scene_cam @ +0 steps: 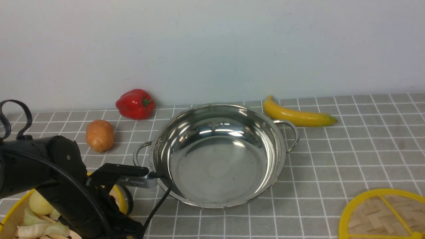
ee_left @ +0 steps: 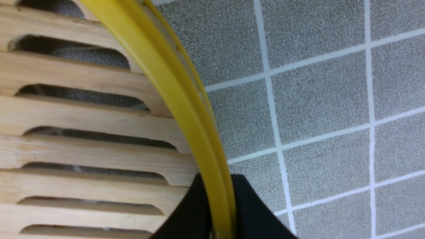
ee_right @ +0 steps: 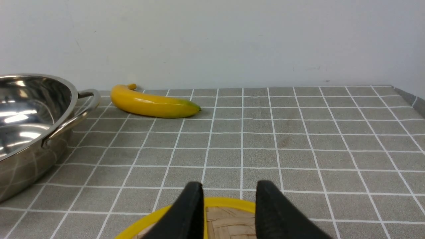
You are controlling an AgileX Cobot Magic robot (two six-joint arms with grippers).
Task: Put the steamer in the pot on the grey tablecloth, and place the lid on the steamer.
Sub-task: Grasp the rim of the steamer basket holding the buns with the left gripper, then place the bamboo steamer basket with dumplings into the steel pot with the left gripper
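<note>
The steamer [scene_cam: 10,212], a yellow-rimmed basket, sits at the near left of the grey tablecloth [scene_cam: 348,149], mostly hidden behind my left arm [scene_cam: 63,179]. In the left wrist view its slatted wooden floor [ee_left: 83,146] fills one side. My left gripper [ee_left: 217,212] is shut on the steamer's yellow rim [ee_left: 172,99], one black finger on each side. The shiny pot [scene_cam: 215,166] stands empty in the middle, just right of the steamer. The lid [scene_cam: 382,215] lies at the near right. My right gripper [ee_right: 229,199] points forward, part open, short of the lid's far edge [ee_right: 149,222], touching nothing.
A red pepper [scene_cam: 135,103] and a potato [scene_cam: 99,135] lie behind the steamer, left of the pot. A banana [scene_cam: 298,116] lies behind the pot's right handle [scene_cam: 292,132]. Pale vegetable pieces [scene_cam: 36,215] sit inside the steamer. A white wall bounds the back.
</note>
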